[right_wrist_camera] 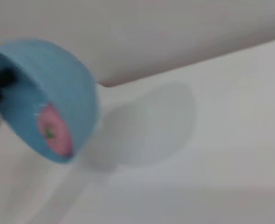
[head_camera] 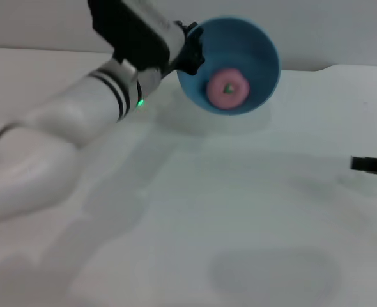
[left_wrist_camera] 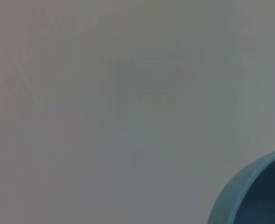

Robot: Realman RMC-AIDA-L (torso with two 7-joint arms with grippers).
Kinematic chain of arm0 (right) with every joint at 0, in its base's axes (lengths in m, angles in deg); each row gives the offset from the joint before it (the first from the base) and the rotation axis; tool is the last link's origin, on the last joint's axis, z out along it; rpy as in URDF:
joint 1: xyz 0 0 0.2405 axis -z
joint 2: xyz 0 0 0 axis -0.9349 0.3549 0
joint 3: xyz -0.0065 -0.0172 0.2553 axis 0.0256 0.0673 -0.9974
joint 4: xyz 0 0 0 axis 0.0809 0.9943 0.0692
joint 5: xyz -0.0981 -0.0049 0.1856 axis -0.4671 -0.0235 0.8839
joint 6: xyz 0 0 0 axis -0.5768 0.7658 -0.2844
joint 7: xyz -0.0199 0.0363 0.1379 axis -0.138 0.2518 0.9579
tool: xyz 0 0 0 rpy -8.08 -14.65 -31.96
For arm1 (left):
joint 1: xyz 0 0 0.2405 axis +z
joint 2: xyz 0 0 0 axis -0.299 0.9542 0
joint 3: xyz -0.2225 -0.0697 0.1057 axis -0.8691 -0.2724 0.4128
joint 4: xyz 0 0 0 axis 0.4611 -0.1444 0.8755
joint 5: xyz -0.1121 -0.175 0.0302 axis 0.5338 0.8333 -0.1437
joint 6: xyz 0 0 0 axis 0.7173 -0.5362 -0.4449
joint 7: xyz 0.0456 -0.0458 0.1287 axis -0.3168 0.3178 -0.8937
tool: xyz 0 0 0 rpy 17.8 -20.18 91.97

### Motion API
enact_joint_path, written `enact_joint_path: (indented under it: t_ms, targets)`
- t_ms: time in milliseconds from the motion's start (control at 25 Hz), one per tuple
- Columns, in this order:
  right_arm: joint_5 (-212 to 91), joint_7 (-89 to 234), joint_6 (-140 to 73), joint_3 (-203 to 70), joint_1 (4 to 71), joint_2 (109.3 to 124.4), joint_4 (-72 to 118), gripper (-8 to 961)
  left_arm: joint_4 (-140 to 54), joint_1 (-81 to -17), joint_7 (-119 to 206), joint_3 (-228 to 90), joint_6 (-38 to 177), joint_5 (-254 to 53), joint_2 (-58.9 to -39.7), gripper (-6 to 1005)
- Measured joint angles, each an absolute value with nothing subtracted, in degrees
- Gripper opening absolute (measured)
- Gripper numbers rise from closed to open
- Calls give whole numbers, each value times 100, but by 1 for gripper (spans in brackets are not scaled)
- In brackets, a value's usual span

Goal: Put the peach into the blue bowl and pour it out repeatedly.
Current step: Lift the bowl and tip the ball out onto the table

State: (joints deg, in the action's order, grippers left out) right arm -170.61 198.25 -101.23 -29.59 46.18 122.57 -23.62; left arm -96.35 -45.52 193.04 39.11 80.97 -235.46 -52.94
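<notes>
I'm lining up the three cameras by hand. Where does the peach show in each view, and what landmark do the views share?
Head view: the peach lies inside the tilted blue bowl, upper middle, held at its rim by the left tool.
Left wrist view: no peach; only a piece of the bowl's rim in one corner.
Right wrist view: the peach sits near the bowl's lower rim.
Shared landmark: the blue bowl.
</notes>
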Motion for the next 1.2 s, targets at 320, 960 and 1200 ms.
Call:
enact_joint_path:
  t_ms: [320,960,1200]
  targets:
    - [-17834,20166,-10578,-3644,4671,12252,-2774,540,-8789,-4353,18189,5076,10545,-23231,-5343,-2]
    - [-17870,20172,-10610,-3590,4584,12252,-2819,548,-8205,-4533,14875,6616,12334,-21429,-5347,-1]
    - [-17905,20173,-10577,-3591,4583,12254,-2790,551,-8159,-4571,15000,6741,12466,-21218,-5348,-2]
